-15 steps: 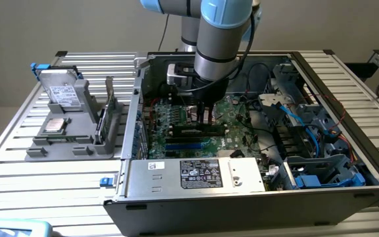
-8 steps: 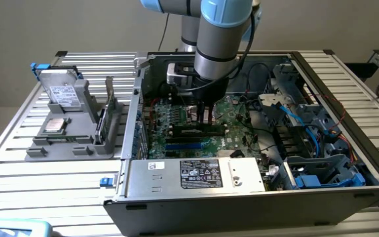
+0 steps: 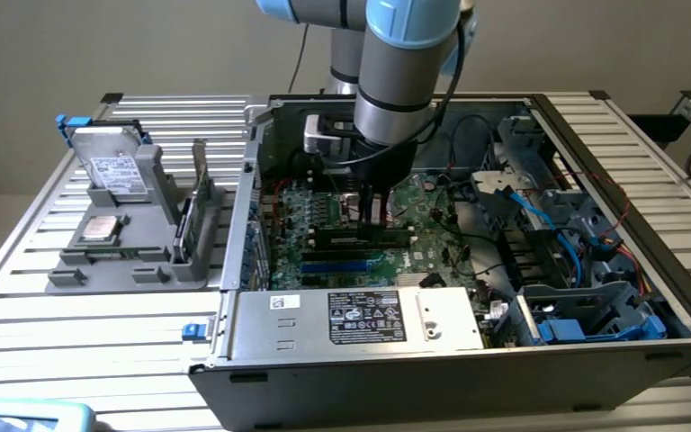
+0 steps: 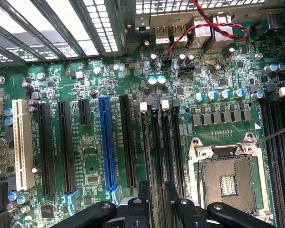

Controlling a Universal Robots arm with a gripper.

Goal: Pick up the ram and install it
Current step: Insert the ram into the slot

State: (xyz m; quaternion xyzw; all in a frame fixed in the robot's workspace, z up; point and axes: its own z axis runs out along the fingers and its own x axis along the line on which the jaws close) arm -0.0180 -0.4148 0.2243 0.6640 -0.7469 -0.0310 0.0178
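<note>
The gripper (image 3: 376,216) hangs inside the open computer case (image 3: 442,378), at the centre of the exterior view, low over the green motherboard (image 4: 85,80). Its fingers (image 4: 145,202) are drawn close together, leaving only a narrow gap. They hold nothing and are above the ram (image 3: 343,238), the long dark strip lying level just beneath them (in the wrist view it would be edge-on, and I cannot make it out there). At the bottom centre of the wrist view the fingers line up with the DIMM slots (image 4: 154,142) that carry whitish latches, just beside the open CPU socket (image 4: 225,178).

By its look the ram is light and stiff, but thin and easily damaged. It should tolerate a firm pinch across its flat faces, yet twisting or bending along its length would likely harm it. The sensible hold is at the middle of the upper long edge, which keeps it balanced and its contact edge free. The case stands on a slatted metal desk (image 3: 105,306).
</note>
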